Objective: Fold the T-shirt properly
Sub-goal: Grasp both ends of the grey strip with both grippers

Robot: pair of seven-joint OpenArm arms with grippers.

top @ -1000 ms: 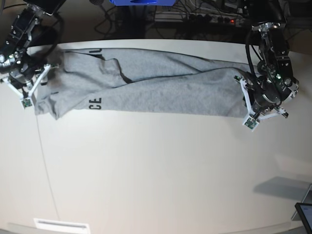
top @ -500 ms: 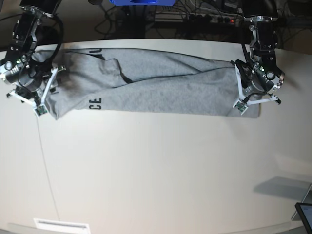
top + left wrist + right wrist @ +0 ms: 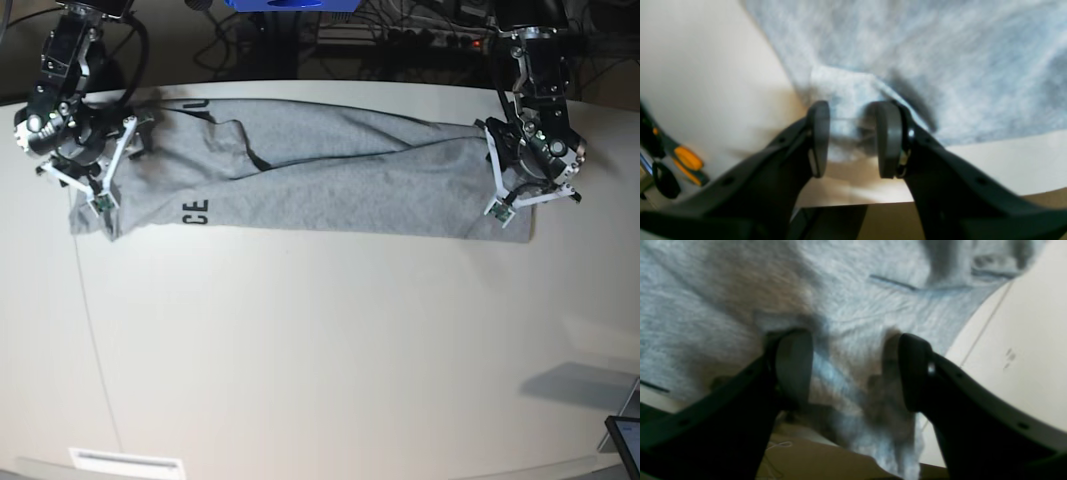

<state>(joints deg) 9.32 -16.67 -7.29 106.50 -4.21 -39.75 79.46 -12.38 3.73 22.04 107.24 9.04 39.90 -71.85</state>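
Grey cotton lies in a long band across the far side of the table [image 3: 300, 340] — the shirt [image 3: 320, 180], folded lengthwise, its long axis running side to side. At its left end the right gripper [image 3: 95, 180] stands over the cloth, jaws apart, holding nothing. At the right end the left gripper [image 3: 525, 185] likewise — jaws parted over the corner. Each arm is nearest its own end, so a crosswise fold looks due.

T-shirt [image 3: 320, 175] flat across table's [image 3: 320, 350] far side
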